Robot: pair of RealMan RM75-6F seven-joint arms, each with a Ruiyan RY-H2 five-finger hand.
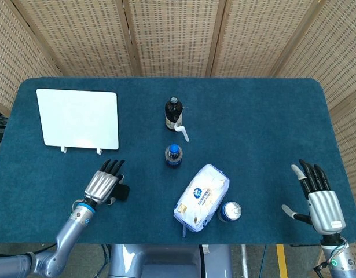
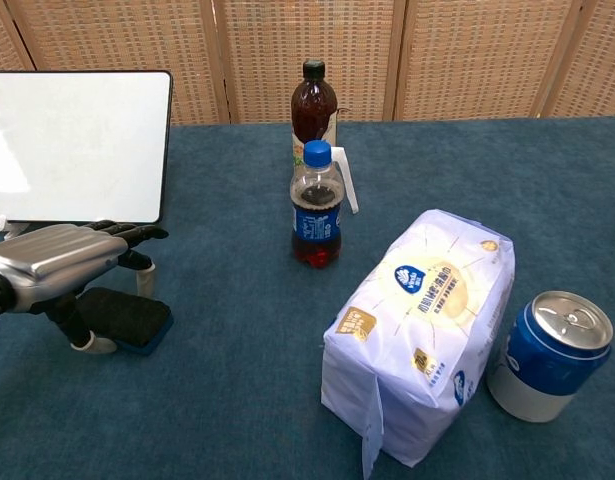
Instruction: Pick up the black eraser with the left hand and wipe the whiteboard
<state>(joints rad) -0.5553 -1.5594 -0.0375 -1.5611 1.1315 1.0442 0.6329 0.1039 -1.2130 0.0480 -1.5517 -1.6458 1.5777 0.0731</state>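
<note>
A staged test space: blue-clothed table (image 1: 253, 116) walled by woven screens (image 1: 178, 35)

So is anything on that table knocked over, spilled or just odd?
Nothing spilled. Both bottles and the can stand upright, and the whiteboard is propped up. Only the tissue pack lies askew, angled beside the can.

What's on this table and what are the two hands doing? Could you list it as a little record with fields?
table: blue cloth
whiteboard: far left, propped up
eraser: black, flat on the cloth in front of the whiteboard
left hand: low over the eraser, fingers straddling it, not lifted
right hand: fingers spread, holds nothing, near right edge
brown bottle: centre, upright
cola bottle: blue cap, just in front of the brown bottle
tissue pack: white, right of centre
can: beside the tissue pack
</note>
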